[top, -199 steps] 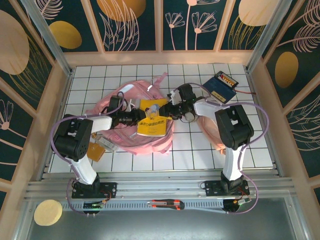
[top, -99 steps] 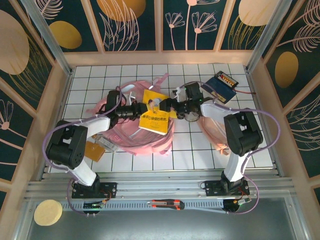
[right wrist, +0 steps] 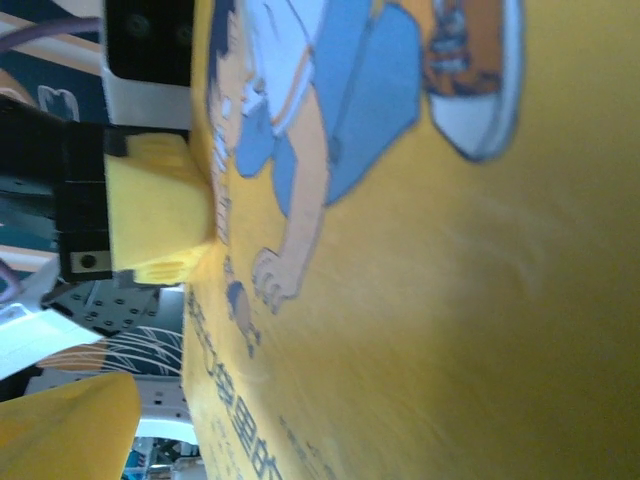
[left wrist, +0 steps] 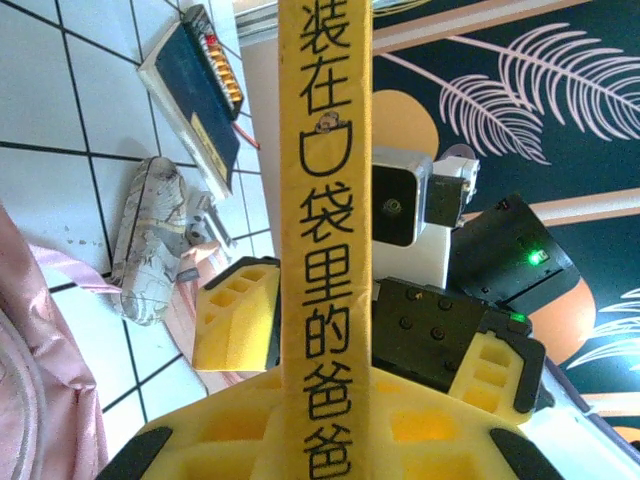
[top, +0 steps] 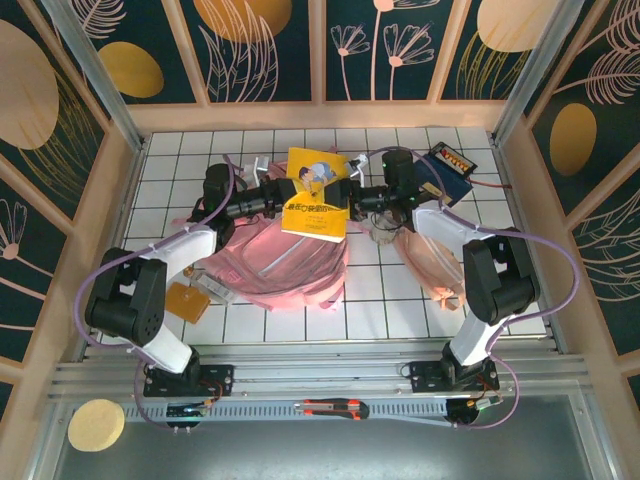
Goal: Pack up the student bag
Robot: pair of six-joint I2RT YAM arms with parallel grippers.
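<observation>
Looks early in the pack. Near part of worktop [top: 400, 310]: brown item [top: 188, 300] and pale pouch [top: 432, 275] loose either side of student bag [top: 290, 265], flat mid-worktop; can't tell what's inside. Beyond, both arms stretched fwd, converging on yellow book [top: 315, 195] held over bag's far edge: L gripper [top: 283, 203] jaws narrow, pinching spine side; R gripper [top: 347, 198] opposite, jaws wide, straddling book, no grip. Far right, blue notebook [top: 445, 170] left to pack.

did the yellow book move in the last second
Yes. The yellow book shifted away from the arm bases, from above the middle of the student bag to its far edge.
</observation>
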